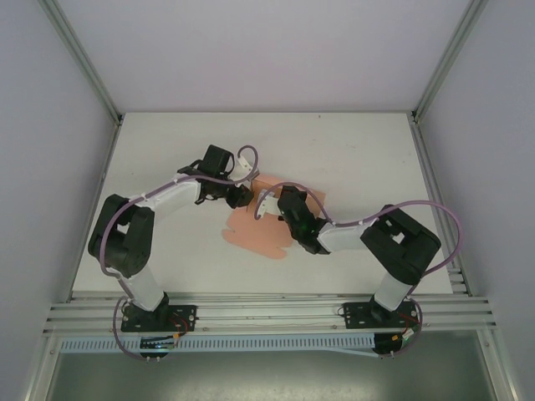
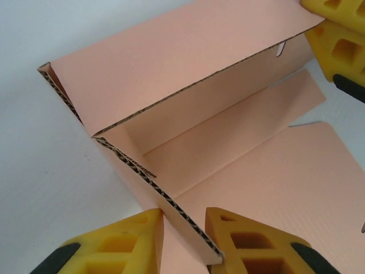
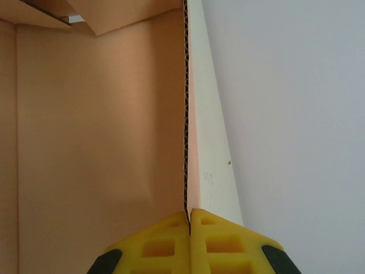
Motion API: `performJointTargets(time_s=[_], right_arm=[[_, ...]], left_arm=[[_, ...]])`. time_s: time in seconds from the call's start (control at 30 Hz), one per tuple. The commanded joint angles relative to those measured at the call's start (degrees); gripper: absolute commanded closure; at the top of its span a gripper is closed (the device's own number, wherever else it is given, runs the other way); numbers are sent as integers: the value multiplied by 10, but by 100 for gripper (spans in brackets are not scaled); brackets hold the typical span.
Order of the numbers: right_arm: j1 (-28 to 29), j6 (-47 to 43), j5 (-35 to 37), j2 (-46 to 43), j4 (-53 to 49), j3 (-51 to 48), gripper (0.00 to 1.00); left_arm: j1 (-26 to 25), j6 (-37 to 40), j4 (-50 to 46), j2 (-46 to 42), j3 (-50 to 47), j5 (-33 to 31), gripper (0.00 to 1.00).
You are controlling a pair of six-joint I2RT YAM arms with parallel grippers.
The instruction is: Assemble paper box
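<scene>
White table [image 1: 359, 159]; box [image 1: 251, 238] part-folded: walls raised, near flaps flat; right gripper [image 3: 189, 220] pinches one wall; left gripper [image 2: 183, 221] straddles another, jaws parted. Closing remains.

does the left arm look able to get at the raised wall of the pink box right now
Probably yes: the left tool straddles that wall of the paper box, fingers apart with the card edge between them and nothing else in the gap. The right tool pinches the card elsewhere.

paper box [image 2: 188, 51]: matt corrugated card | table [image 2: 34, 188]: smooth matt white
</scene>
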Motion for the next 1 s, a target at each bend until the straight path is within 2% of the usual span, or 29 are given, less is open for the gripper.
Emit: performJointTargets(time_s=[0.0,0.1,0.17,0.23,0.27,0.37,0.53,0.57,0.63,0.73,0.9,0.97], right_arm=[[13,-19,-31,-7,-13,-36,100],[16,-26,-37,-20,-6,-55,100],[21,-36,-28,-24,-3,-60,100],[27,-54,-18,-22,7,-69,100],[29,-62,-12,-18,14,-74,100],[34,-80,4,5,58,-80,100],[23,-103,6,10,113,-74,100],[19,-102,2,2,109,-70,100],[11,-98,-6,-17,88,-59,100],[2,-113,-28,-37,87,-48,100],[-23,-151,-64,-30,110,-30,100],[-37,-172,-74,-13,149,-23,100]], left_arm=[[-17,-39,16,-29,-46,13,65],[-16,-41,41,-71,-77,-18,48],[-14,-49,55,-88,-88,-72,33],[-1,-76,45,-97,-82,-113,33],[11,-91,40,-102,-79,-107,28],[53,-129,44,-124,-86,-57,24],[93,-171,35,-144,-79,-117,9],[106,-186,30,-141,-72,-136,2],[141,-217,17,-125,-56,-135,2],[186,-243,13,-82,-33,-99,2],[199,-232,34,20,39,-43,5],[199,-223,43,58,71,-12,10]])
